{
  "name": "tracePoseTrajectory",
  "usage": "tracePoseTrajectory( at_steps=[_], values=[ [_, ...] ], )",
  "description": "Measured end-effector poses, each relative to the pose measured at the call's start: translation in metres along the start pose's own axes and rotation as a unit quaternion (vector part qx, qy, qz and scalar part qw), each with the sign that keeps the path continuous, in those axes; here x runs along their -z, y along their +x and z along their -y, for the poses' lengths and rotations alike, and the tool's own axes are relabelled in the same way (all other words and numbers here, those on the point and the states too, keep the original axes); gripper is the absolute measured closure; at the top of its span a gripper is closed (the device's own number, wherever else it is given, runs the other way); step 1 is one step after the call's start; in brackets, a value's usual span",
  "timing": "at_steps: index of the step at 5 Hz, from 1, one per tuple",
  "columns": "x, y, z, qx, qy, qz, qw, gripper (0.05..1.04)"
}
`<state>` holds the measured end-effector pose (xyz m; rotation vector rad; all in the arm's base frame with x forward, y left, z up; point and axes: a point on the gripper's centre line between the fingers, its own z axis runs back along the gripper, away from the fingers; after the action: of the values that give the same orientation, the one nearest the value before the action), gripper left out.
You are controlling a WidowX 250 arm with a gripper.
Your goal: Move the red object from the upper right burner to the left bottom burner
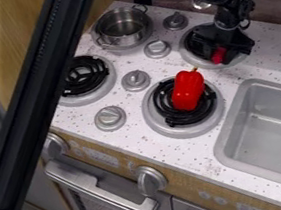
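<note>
At the upper right burner (198, 57), my black gripper (230, 47) hangs low over the coils and hides much of them. A small red object (218, 55) shows at the gripper's lower left side, mostly covered by it; whether it is held cannot be made out. The left bottom burner (105, 85) has bare black coils, its left edge partly behind a black arm bar.
A red bell pepper (188, 90) lies on the lower right burner (181, 131). A metal pot (122, 27) stands on the upper left burner. Grey knobs (136, 80) sit between the burners. The sink (261, 140) is at right.
</note>
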<state>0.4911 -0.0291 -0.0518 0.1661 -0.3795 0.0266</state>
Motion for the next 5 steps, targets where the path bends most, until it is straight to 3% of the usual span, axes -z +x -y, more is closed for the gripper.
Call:
tracePoseTrajectory(
  at_steps=[1,2,3,4,5],
  values=[
    [-0.001,-0.008,0.000,0.011,-0.002,-0.001,0.9999,0.685],
    [-0.027,-0.017,-0.013,0.010,-0.001,0.009,0.9999,0.686],
    [-0.069,-0.006,-0.057,-0.009,0.029,0.046,0.9985,0.686],
    [-0.075,-0.034,-0.113,-0.053,0.062,0.029,0.9962,0.686],
    [-0.071,-0.081,-0.156,-0.075,0.114,-0.037,0.9900,0.686]
  ],
)
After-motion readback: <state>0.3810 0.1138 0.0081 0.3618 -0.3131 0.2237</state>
